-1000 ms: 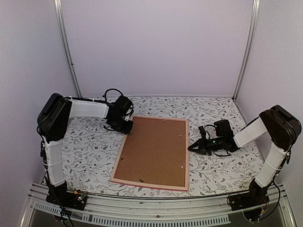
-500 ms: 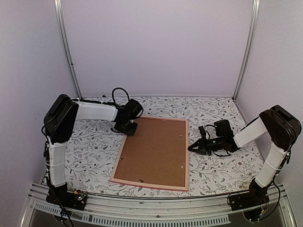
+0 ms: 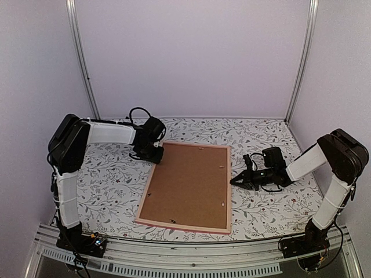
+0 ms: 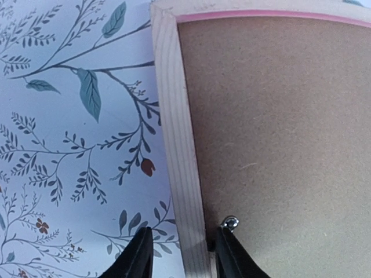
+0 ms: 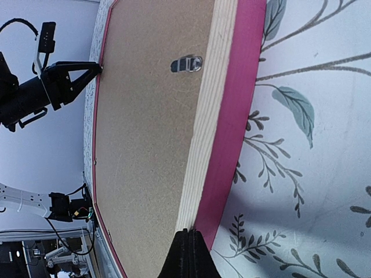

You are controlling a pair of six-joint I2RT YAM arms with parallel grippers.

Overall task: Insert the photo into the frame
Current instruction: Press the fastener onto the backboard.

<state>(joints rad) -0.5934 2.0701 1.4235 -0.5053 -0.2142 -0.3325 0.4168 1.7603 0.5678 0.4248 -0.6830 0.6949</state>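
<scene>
**Ana:** What is the left pincer point(image 4: 184, 255) doing?

**Ben:** It is let go. Its fingers point(image 4: 141, 258) stand one on each side of the wooden rail point(image 4: 174, 127) at the far left corner of the frame point(image 3: 183, 223). There is a little gap on both sides. It holds nothing.

**Ana:** And the right pincer point(image 5: 186, 255)?

**Ben:** Clenched tight and empty. Its tip is against the frame's right edge.

**Ana:** Where is the photo?

**Ben:** I cannot see it in any view. The frame lies back up in the middle of the desk point(image 3: 110, 174), with the brown board point(image 4: 278, 127) facing up.

**Ana:** So what is the job now?

**Ben:** I think it is the small metal tab point(image 4: 231, 222) just beside the inner finger. It may need a turn. Go slow and push only the tab. Let the right pincer brace the edge so the frame does not slide.

**Ana:** Which view helps most?

**Ben:** The left wrist view shows the tab and the gaps, and the top view is too far off to show them. Only the top view shows the whole frame. The right wrist view shows the rail's pink side and a hanging clip point(image 5: 186, 63).
</scene>
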